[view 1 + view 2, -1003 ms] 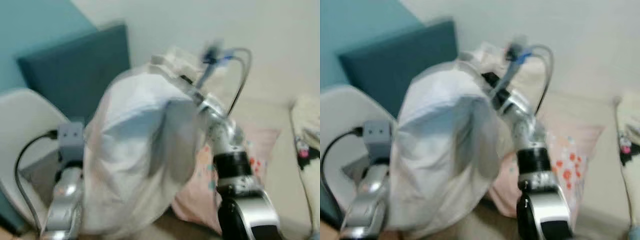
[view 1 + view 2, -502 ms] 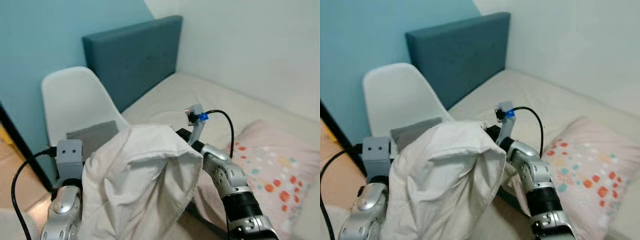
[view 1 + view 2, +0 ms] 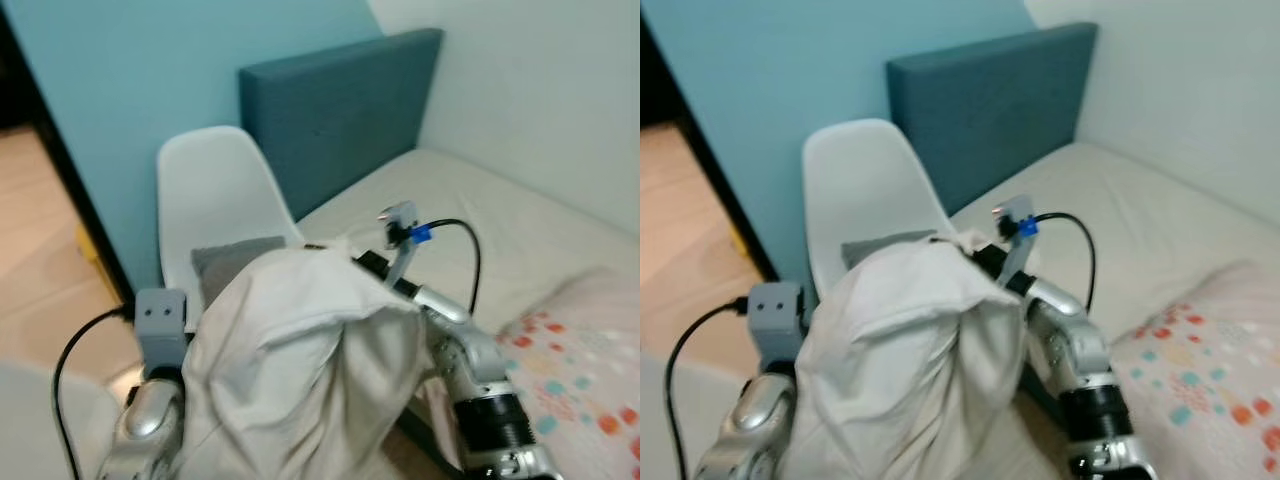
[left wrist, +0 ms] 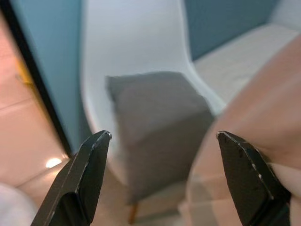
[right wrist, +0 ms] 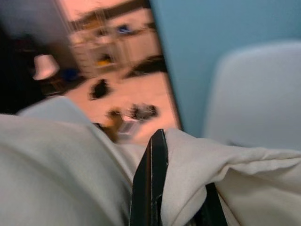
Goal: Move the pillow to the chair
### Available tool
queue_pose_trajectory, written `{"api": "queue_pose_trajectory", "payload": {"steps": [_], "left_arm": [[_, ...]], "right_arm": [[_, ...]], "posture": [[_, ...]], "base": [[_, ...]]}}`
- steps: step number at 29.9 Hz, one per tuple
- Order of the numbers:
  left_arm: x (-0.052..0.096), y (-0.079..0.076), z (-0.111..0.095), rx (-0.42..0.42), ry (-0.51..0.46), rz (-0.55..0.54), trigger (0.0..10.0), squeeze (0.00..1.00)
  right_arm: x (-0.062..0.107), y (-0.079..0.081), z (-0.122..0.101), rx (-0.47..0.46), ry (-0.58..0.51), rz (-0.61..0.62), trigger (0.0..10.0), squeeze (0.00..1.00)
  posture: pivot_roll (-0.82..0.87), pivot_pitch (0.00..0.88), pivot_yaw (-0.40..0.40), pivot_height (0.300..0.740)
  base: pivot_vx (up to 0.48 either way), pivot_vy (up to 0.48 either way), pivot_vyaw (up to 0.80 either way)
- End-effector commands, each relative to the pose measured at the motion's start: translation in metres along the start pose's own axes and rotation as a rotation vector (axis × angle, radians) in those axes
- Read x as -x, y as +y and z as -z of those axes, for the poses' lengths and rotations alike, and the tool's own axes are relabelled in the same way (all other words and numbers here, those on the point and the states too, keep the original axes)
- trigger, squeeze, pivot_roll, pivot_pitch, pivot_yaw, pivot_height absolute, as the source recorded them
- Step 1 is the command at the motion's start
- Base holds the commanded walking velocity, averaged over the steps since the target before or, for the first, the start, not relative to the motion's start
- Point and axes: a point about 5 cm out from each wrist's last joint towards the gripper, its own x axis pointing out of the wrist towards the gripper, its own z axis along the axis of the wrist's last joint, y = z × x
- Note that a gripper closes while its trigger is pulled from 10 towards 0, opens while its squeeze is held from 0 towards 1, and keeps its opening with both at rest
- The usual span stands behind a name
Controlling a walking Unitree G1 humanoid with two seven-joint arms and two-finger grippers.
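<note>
The white pillow (image 3: 300, 380) hangs bunched between both arms, its top fold pinched by the right gripper (image 5: 157, 188). Left gripper (image 4: 164, 165) fingers spread wide beside it, looking onto the white chair (image 4: 136, 42) and its grey cushion (image 4: 155, 122) just beyond.

Right gripper (image 5: 178, 188) clamped on soft white fabric pillow (image 5: 70, 174)
Behind: pale moulded plastic chair back (image 5: 256, 94), teal wall (image 5: 211, 33), blurred room with clutter.
</note>
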Motion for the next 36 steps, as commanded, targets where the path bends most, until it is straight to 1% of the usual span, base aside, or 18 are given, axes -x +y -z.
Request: {"api": "queue_pose_trajectory", "payload": {"steps": [1, 2, 4, 5, 6, 7, 8, 10, 11, 12, 13, 15, 16, 17, 18, 20, 27, 36], "left_arm": [[-0.005, -0.009, -0.011, 0.02, -0.053, 0.036, 10.0, 0.0], [-0.005, -0.009, -0.011, 0.02, -0.053, 0.036, 10.0, 0.0], [-0.01, -0.003, -0.02, 0.019, -0.089, 0.019, 10.0, 0.0], [-0.01, -0.003, -0.02, 0.019, -0.089, 0.019, 10.0, 0.0], [-0.012, -0.002, -0.023, 0.012, -0.101, 0.019, 10.0, 0.0], [-0.012, -0.002, -0.023, 0.012, -0.101, 0.019, 10.0, 0.0], [-0.013, -0.002, -0.025, 0.006, -0.111, 0.023, 10.0, 0.0], [-0.013, -0.002, -0.025, 0.006, -0.111, 0.023, 10.0, 0.0], [-0.014, -0.002, -0.027, 0.0, -0.12, 0.025, 10.0, 0.0], [-0.014, -0.002, -0.027, 0.0, -0.12, 0.025, 10.0, 0.0], [-0.016, -0.002, -0.029, -0.014, -0.128, 0.019, 10.0, 0.0], [-0.018, -0.002, -0.031, -0.041, -0.145, 0.003, 10.0, 0.0], [-0.018, -0.002, -0.031, -0.041, -0.145, 0.003, 10.0, 0.0], [-0.02, -0.003, -0.034, -0.059, -0.162, -0.014, 10.0, 0.0], [-0.02, -0.003, -0.034, -0.059, -0.162, -0.014, 10.0, 0.0], [-0.02, -0.003, -0.035, -0.065, -0.168, -0.021, 10.0, 0.0], [-0.022, -0.001, -0.035, -0.066, -0.173, -0.038, 10.0, 0.0], [-0.024, -0.001, -0.035, -0.075, -0.176, -0.05, 10.0, 0.0]], "right_arm": [[-0.011, 0.016, -0.042, 0.052, -0.167, -0.096, 0.0, 0.0], [-0.011, 0.016, -0.042, 0.052, -0.167, -0.096, 0.0, 0.0], [-0.019, 0.025, -0.086, 0.072, -0.312, -0.141, 0.0, 0.0], [-0.019, 0.025, -0.086, 0.072, -0.312, -0.141, 0.0, 0.0], [-0.022, 0.032, -0.104, 0.081, -0.371, -0.172, 0.0, 0.0], [-0.022, 0.032, -0.104, 0.081, -0.371, -0.172, 0.0, 0.0], [-0.024, 0.039, -0.117, 0.086, -0.414, -0.201, 0.0, 0.0], [-0.024, 0.039, -0.117, 0.086, -0.414, -0.201, 0.0, 0.0], [-0.027, 0.046, -0.126, 0.089, -0.446, -0.234, 0.0, 0.0], [-0.027, 0.046, -0.126, 0.089, -0.446, -0.234, 0.0, 0.0], [-0.03, 0.053, -0.13, 0.087, -0.464, -0.261, 0.0, 0.0], [-0.038, 0.069, -0.122, 0.057, -0.455, -0.34, 0.0, 0.0], [-0.038, 0.069, -0.122, 0.057, -0.455, -0.34, 0.0, 0.0], [-0.044, 0.083, -0.102, 0.013, -0.399, -0.424, 0.0, 0.0], [-0.044, 0.083, -0.102, 0.013, -0.399, -0.424, 0.0, 0.0], [-0.044, 0.092, -0.09, -0.011, -0.364, -0.477, 0.0, 0.0], [-0.043, 0.095, -0.085, -0.041, -0.333, -0.512, 0.0, 0.0], [-0.041, 0.081, -0.065, -0.052, -0.265, -0.449, 0.0, 0.0]], "posture": [[0.03, 0.0, -0.072, 0.74], [0.03, 0.0, -0.072, 0.74], [0.03, 0.0, -0.074, 0.74], [0.03, 0.0, -0.074, 0.74], [0.03, 0.0, -0.072, 0.74], [0.03, 0.0, -0.072, 0.74], [0.04, 0.0, -0.072, 0.74], [0.04, 0.0, -0.072, 0.74], [0.04, 0.0, -0.072, 0.74], [0.04, 0.0, -0.072, 0.74], [0.04, 0.0, -0.072, 0.74], [0.04, 0.0, -0.072, 0.74], [0.04, 0.0, -0.072, 0.74], [0.04, 0.0, -0.073, 0.74], [0.04, 0.0, -0.073, 0.74], [0.04, 0.0, -0.073, 0.74], [0.04, 0.0, -0.074, 0.74], [0.04, 0.0, -0.074, 0.74]], "base": [[0.0, 0.0, 0.8], [0.0, 0.0, 0.8], [0.0, 0.0, 0.8], [0.0, 0.0, 0.8], [0.0, 0.0, 0.8], [0.0, 0.0, 0.8], [0.0, 0.0, 0.8], [0.0, 0.0, 0.8], [0.0, 0.0, 0.8], [0.0, 0.0, 0.8], [0.0, 0.0, 0.8], [0.0, 0.0, 0.8], [0.0, 0.0, 0.8], [0.0, 0.0, 0.8], [0.0, 0.0, 0.8], [0.0, 0.0, 0.8], [0.0, 0.0, 0.8], [0.0, 0.0, 0.8]]}}
